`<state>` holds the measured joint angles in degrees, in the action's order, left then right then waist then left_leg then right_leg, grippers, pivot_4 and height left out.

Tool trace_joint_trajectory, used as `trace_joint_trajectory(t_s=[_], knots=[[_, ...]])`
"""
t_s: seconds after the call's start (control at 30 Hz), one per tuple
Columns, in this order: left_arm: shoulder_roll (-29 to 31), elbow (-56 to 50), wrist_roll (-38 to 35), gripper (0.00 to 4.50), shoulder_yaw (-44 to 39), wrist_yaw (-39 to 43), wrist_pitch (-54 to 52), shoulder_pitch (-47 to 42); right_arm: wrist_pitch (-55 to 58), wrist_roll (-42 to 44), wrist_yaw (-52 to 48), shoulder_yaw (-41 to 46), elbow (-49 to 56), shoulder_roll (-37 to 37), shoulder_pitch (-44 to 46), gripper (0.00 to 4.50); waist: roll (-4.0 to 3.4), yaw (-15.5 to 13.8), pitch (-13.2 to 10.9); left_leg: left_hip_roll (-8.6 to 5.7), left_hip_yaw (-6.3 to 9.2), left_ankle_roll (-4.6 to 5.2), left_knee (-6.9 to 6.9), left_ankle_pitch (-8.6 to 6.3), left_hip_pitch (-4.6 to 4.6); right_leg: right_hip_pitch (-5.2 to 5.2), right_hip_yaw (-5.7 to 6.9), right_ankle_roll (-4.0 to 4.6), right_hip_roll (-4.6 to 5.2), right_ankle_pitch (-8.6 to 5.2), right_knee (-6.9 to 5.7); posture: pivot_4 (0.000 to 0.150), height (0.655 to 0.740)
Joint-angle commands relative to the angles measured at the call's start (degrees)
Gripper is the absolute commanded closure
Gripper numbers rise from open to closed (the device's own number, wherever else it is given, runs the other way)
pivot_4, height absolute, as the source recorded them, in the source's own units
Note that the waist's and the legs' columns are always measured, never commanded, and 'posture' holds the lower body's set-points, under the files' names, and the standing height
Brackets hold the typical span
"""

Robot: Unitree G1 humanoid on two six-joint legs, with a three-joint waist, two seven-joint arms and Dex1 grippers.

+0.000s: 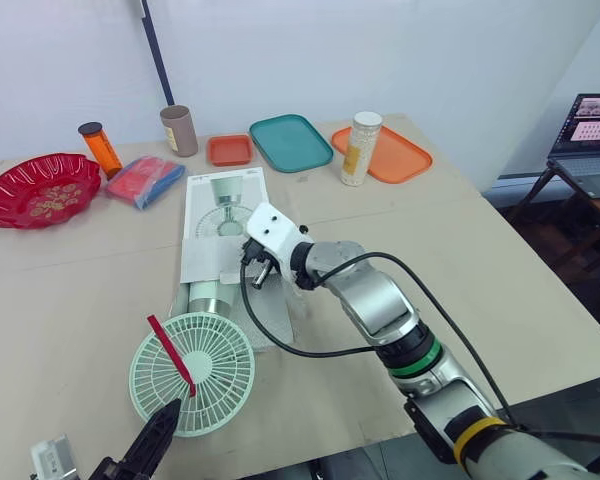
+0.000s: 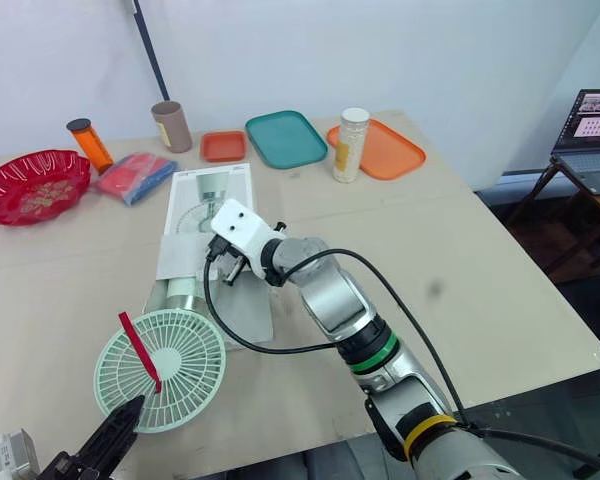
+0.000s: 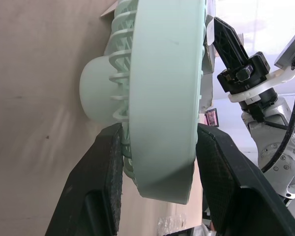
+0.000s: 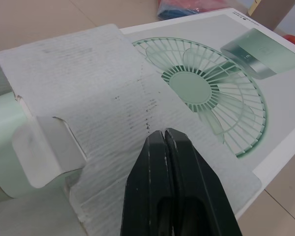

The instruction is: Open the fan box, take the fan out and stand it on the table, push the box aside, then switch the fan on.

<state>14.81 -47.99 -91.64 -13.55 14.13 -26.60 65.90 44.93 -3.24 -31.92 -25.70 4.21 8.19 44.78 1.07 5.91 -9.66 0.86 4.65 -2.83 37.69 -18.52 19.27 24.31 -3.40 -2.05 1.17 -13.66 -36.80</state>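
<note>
The pale green fan (image 1: 192,372) lies flat near the table's front edge, its head out of the box. Its cylindrical base (image 1: 210,295) sits at the box mouth. A red strip (image 1: 170,355) crosses the fan's grille. My left gripper (image 3: 160,130) is partly open around the fan's rim, with one black finger (image 3: 101,172) on each side; it reaches in from the front left (image 1: 165,415). The white fan box (image 1: 225,215), printed with a fan picture, lies behind with its flap (image 4: 78,83) open. My right gripper (image 4: 164,142) is shut, empty, with its tips over the flap (image 1: 260,272).
Along the back stand a red bowl (image 1: 40,190), an orange bottle (image 1: 100,148), a brown cup (image 1: 179,130), a red-and-blue packet (image 1: 145,180), small orange (image 1: 230,150), teal (image 1: 291,142) and orange trays (image 1: 400,160), and a white canister (image 1: 361,148). A laptop (image 1: 588,125) stands off-table at the right.
</note>
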Motion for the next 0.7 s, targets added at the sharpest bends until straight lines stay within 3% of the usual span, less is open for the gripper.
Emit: trace_joint_trajectory(t_s=[0.03, 0.13, 0.2, 0.23, 0.43, 0.7], knots=[[-0.12, 2.66, 1.32, 1.79, -1.2, -3.55, 0.69, 2.25, 0.56, -0.42, 0.33, -0.35, 0.19, 0.27, -0.77, 4.5, 0.01, 0.0, 0.0, 0.0, 0.0, 0.0, 0.0, 0.0, 0.0, 0.0, 0.0, 0.0, 0.0, 0.0, 0.0, 0.15, 0.74], [-0.23, 1.89, 1.03, 0.97, -1.04, -4.42, 1.12, 1.55, 0.51, -0.45, 0.45, -0.38, 0.32, 0.22, -0.89, 4.5, 0.02, -0.15, -0.03, -0.01, 0.05, 0.0, 0.0, 0.0, 0.04, 0.01, 0.02, -0.01, 0.01, 0.0, 0.0, 0.15, 0.74], [-0.25, 1.66, 1.2, 0.16, -1.0, -4.55, 1.3, 1.54, 0.53, -0.42, 0.44, -0.38, 0.54, 0.3, -0.99, 4.5, 0.04, -0.18, -0.05, -0.04, 0.08, 0.0, 0.0, 0.0, 0.06, 0.01, 0.04, -0.03, 0.05, 0.0, 0.0, 0.15, 0.74], [-0.35, 1.55, 1.32, 0.04, -0.96, -4.96, 1.39, 1.68, 0.46, -0.42, 0.39, -0.39, 0.71, 0.41, -1.03, 4.5, 0.06, -0.18, -0.06, -0.04, 0.07, -0.01, 0.0, 0.0, 0.06, 0.01, 0.03, -0.03, 0.04, 0.01, 0.0, 0.15, 0.74], [0.95, -0.45, -1.08, 0.04, -2.71, -5.09, 1.2, 3.37, 0.43, -0.2, -0.53, -0.47, 3.36, 1.42, -0.98, 4.5, 0.1, -0.18, -0.09, -0.04, 0.08, 0.0, 0.0, 0.0, 0.08, 0.01, 0.05, -0.03, 0.04, 0.01, 0.0, 0.15, 0.74], [9.19, 0.5, -11.88, 0.04, -15.53, 1.05, -1.84, 8.23, 0.03, 4.48, -4.6, 3.68, 9.97, 3.6, -1.03, 4.5, 0.27, -0.23, -0.58, -0.07, 0.14, -0.01, 0.04, 0.01, 0.26, 0.17, 0.14, -0.03, 0.11, 0.0, -0.02, 0.15, 0.74]])
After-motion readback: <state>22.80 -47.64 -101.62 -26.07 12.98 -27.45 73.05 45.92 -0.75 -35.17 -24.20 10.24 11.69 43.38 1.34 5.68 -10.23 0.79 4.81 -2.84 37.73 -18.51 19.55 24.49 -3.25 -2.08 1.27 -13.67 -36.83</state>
